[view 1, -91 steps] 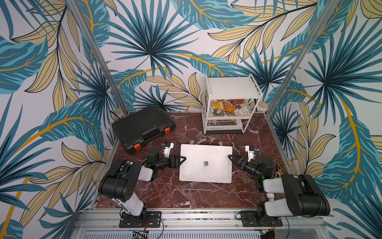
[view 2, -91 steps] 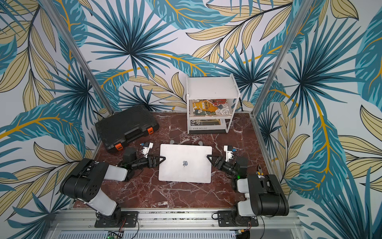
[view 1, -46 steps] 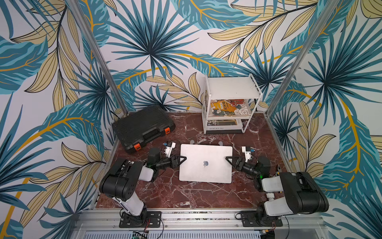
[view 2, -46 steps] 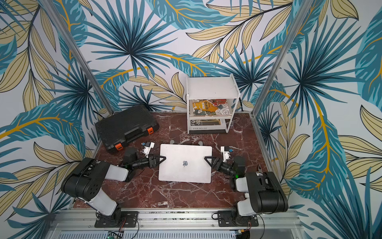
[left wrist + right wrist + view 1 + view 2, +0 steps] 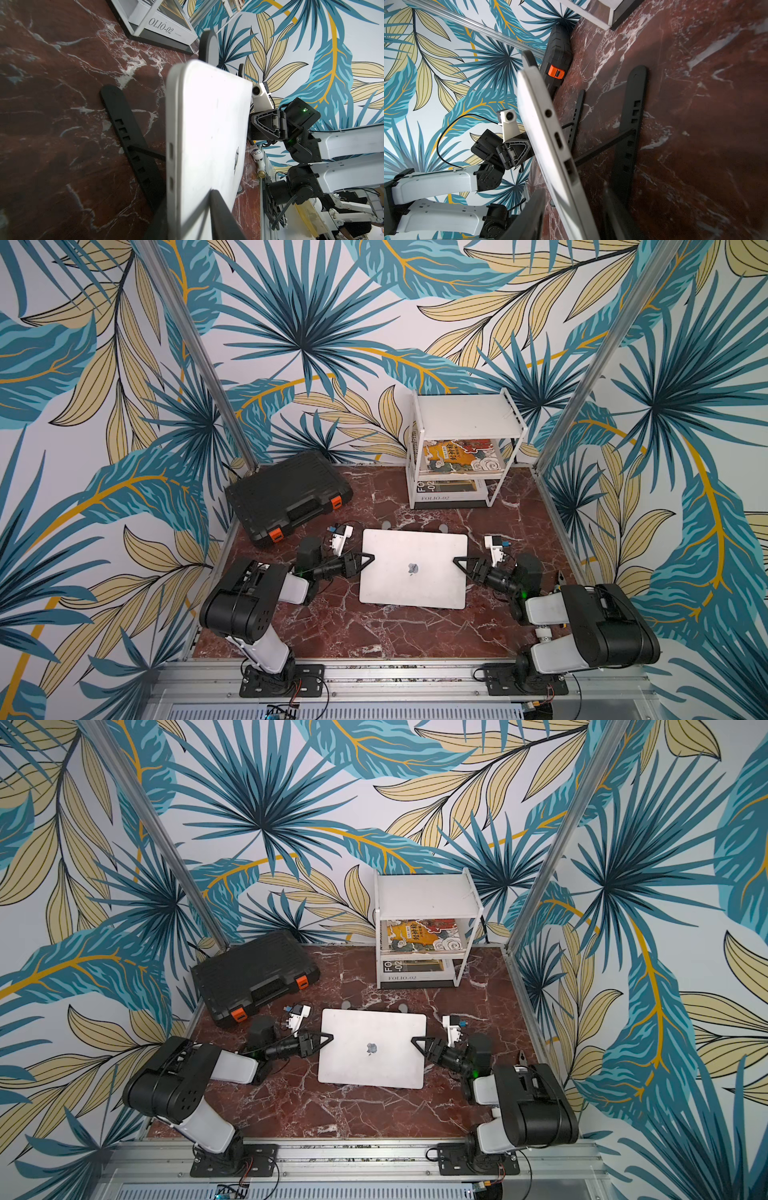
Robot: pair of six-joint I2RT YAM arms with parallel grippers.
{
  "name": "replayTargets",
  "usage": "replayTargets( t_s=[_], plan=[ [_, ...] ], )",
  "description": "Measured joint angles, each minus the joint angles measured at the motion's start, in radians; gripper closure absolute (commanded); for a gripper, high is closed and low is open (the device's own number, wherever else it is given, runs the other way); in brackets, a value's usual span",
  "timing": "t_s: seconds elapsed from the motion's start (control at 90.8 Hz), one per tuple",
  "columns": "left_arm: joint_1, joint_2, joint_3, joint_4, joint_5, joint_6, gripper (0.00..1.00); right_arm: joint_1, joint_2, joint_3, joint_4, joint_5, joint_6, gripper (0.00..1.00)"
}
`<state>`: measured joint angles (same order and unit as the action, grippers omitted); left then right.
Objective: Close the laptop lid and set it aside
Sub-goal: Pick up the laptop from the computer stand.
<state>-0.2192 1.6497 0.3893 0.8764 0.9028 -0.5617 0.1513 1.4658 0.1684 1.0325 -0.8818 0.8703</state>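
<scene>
left hand point(image 5: 368, 558) grasping laptop point(image 5: 399, 587) left edge | right hand point(image 5: 457, 561) released, straddling right edge

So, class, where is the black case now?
In both top views the case lies in the back left corner of the table, left of the rack.

Since 1 second ago, drew the left gripper point(image 5: 371, 559) in from wide jaws to a pinch on the 9 o'clock edge of the laptop point(image 5: 411, 585). In the left wrist view, now 1 finger point(image 5: 220, 212) flat on the lid point(image 5: 207, 124), the other beneath the laptop.

Slid the right gripper point(image 5: 456, 561) a little toward 9 o'clock, further over the laptop's 3 o'clock edge, within the 1st half second, wrist and forearm carried along. Then narrowed its jaws, not fully: in the right wrist view, lower finger point(image 5: 614, 216) clear of the laptop's underside.
</scene>
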Motion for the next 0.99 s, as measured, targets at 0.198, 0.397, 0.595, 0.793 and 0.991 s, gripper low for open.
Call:
replayTargets(
  t_s=[0.198,0.397,0.595,0.793,0.991],
  plan=[
    [0.001,0.000,0.008,-0.013,0.025,-0.014,0.75,0.000,-0.040,0.000,-0.068,0.026,-0.018,0.60],
    [0.005,-0.014,0.019,-0.051,0.039,-0.030,0.78,0.002,-0.075,0.000,-0.103,0.032,-0.041,0.66],
    [0.010,-0.056,0.032,-0.136,0.036,-0.041,0.81,0.006,-0.097,0.006,-0.118,0.032,-0.056,0.70],
    [0.011,-0.094,0.048,-0.221,0.032,-0.042,0.82,0.009,-0.125,0.008,-0.148,0.032,-0.056,0.70],
    [0.011,-0.147,0.053,-0.303,0.022,-0.041,0.82,0.016,-0.170,0.008,-0.195,0.039,-0.052,0.73]
  ],
)
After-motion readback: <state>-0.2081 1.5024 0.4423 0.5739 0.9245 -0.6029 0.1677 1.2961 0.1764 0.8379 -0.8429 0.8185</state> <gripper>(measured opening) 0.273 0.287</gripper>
